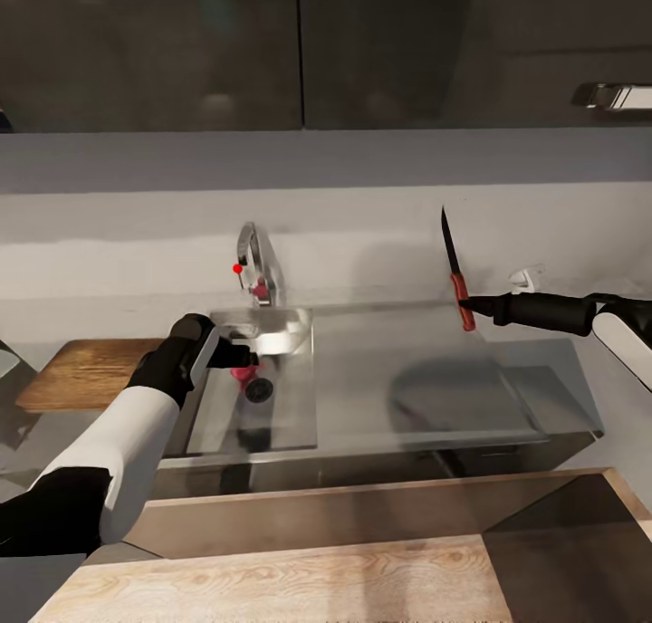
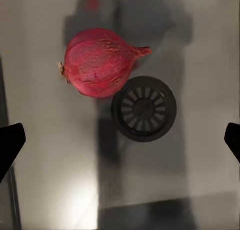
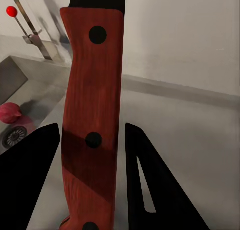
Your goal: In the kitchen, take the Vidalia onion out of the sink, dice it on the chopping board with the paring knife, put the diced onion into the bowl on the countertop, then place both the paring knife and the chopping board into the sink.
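Onion (image 2: pixel 100 62) was seen lying in sink (image 1: pixel 272 329) beside drain (image 2: pixel 144 108), directly below left end effector (image 2: pixel 120 140), fingers spread wide; paring knife (image 1: pixel 455 274) was held clamped upright in right end effector (image 1: pixel 473 305).

- Your head view looks forward and down from above the sink (image 1: pixel 272 397), taking in the chopping board (image 1: pixel 86 372) at left-centre and wall cabinets along the top.
- Your left wrist view faces straight down into the basin from close by, with the onion (image 2: pixel 100 62) in the upper middle beside the drain (image 2: pixel 144 108).
- Your right wrist view sits very close to the paring knife (image 3: pixel 95 125), looking across the drainboard (image 3: pixel 180 140) toward the tap (image 3: pixel 30 27) at upper left.
- All three views share the onion and drain.
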Tool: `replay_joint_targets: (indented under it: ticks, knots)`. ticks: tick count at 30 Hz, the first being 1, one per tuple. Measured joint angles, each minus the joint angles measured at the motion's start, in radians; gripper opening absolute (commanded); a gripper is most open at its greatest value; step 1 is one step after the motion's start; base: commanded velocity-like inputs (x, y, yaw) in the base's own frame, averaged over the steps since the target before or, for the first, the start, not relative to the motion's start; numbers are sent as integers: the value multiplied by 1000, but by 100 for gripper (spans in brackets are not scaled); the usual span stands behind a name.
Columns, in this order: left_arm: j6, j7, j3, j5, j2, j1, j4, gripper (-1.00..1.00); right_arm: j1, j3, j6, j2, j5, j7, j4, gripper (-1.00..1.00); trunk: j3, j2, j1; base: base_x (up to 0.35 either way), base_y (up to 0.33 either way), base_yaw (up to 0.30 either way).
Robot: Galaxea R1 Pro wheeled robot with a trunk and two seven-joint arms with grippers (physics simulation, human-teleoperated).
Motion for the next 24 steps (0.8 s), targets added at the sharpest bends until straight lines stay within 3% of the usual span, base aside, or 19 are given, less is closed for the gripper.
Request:
replay_joint_targets:
  ticks: [8, 16, 24]
  knots:
    - [0, 33, 0, 0, -2, 0, -16, 100, 0, 0, 0, 0, 0, 0, 0, -100, -6, 0, 0, 0, 0, 0]
    - [2, 36, -1, 1, -2, 0, -79, 100, 0, 0, 0, 0, 0, 0, 0, -100, -12, 0, 0, 0, 0, 0]
    - [2, 36, -2, 0, -2, 0, -81, 100, 0, 0, 0, 0, 0, 0, 0, -100, -17, 0, 0, 0, 0, 0]
